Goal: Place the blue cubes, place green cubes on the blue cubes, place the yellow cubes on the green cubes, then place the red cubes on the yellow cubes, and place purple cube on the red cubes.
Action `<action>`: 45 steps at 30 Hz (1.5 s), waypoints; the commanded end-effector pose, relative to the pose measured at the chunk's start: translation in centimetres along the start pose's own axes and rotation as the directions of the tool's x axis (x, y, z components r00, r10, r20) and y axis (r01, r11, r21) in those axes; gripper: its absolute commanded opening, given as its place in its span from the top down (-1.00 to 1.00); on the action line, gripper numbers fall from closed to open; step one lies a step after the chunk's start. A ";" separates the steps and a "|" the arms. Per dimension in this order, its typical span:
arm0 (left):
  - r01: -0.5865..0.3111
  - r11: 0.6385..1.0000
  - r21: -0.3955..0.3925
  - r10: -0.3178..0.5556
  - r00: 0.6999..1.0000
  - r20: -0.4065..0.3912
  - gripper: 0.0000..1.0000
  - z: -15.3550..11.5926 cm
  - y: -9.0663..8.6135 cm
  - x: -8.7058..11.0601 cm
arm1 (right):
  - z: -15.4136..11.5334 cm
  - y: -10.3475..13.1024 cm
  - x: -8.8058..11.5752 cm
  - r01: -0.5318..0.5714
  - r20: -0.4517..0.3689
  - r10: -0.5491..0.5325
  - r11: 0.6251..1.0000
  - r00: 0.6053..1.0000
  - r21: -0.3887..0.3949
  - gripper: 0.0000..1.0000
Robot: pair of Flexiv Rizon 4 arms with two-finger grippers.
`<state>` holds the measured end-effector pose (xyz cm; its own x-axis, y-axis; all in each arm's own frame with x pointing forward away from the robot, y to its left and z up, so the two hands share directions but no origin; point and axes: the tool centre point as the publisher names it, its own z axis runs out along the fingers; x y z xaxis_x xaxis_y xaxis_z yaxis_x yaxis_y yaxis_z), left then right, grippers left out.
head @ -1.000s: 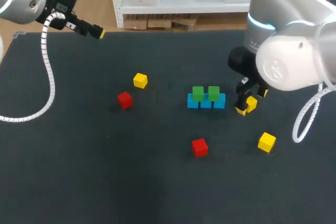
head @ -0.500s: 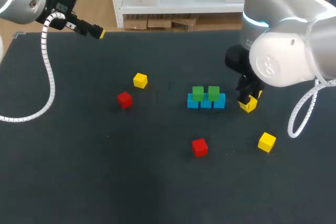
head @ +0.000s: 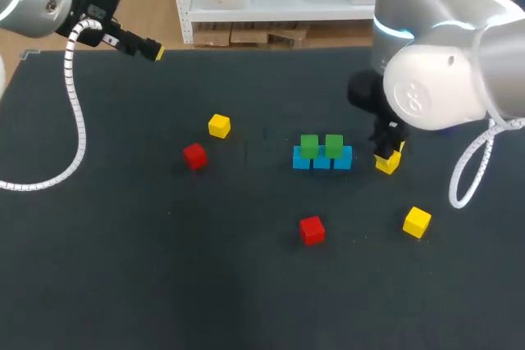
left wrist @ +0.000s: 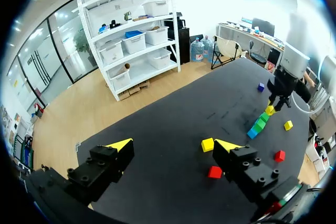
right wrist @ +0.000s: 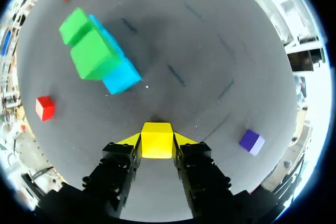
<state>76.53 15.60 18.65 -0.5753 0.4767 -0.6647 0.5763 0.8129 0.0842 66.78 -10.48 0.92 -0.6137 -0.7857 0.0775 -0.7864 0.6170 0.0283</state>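
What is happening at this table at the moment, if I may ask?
A cube stack is being built. The right claw is shut on a yellow cube, just beside a row of three blue cubes with two green cubes on top. The left claw hangs open and empty near the table's far left edge. Two loose yellow cubes, two red cubes and a purple cube lie on the table, not yet stacked.
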 end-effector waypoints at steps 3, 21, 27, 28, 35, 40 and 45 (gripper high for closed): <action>-0.002 1.000 0.004 0.002 1.000 0.004 -1.00 0.0 0.1 0.1 | -3.1 -0.2 0.3 0.160 -0.021 -0.160 0.987 0.987 0.009 1.00; -0.002 1.000 0.004 0.002 1.000 0.004 -1.00 0.0 0.1 0.1 | -9.3 4.0 -3.2 0.426 -0.027 -0.425 0.901 0.905 0.083 1.00; -0.002 1.000 0.004 0.002 1.000 0.004 -1.00 0.0 0.1 0.1 | -9.5 4.5 -4.3 0.463 -0.027 -0.463 0.882 0.886 0.090 1.00; -0.002 1.000 0.004 0.002 1.000 0.004 -1.00 0.0 0.1 0.1 | -9.4 4.6 -4.6 0.475 -0.024 -0.475 0.875 0.880 0.090 1.00; -0.002 1.000 0.004 0.002 1.000 0.004 -1.00 0.0 0.1 0.1 | -9.1 5.3 -6.2 0.528 -0.009 -0.529 0.845 0.848 0.091 1.00; -0.002 1.000 0.004 0.002 1.000 0.004 -1.00 0.0 0.1 0.1 | -8.8 5.5 -7.1 0.564 -0.015 -0.564 0.822 0.825 0.080 1.00; -0.002 1.000 0.004 0.002 1.000 0.004 -1.00 0.0 0.1 0.1 | -8.5 5.7 -8.0 0.594 -0.024 -0.594 0.801 0.804 0.071 1.00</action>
<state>76.53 15.60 18.65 -0.5753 0.4767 -0.6647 0.5764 0.8129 0.0842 67.02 -0.89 9.13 -0.0277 -0.9977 0.0615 -0.9995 0.0266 -0.0183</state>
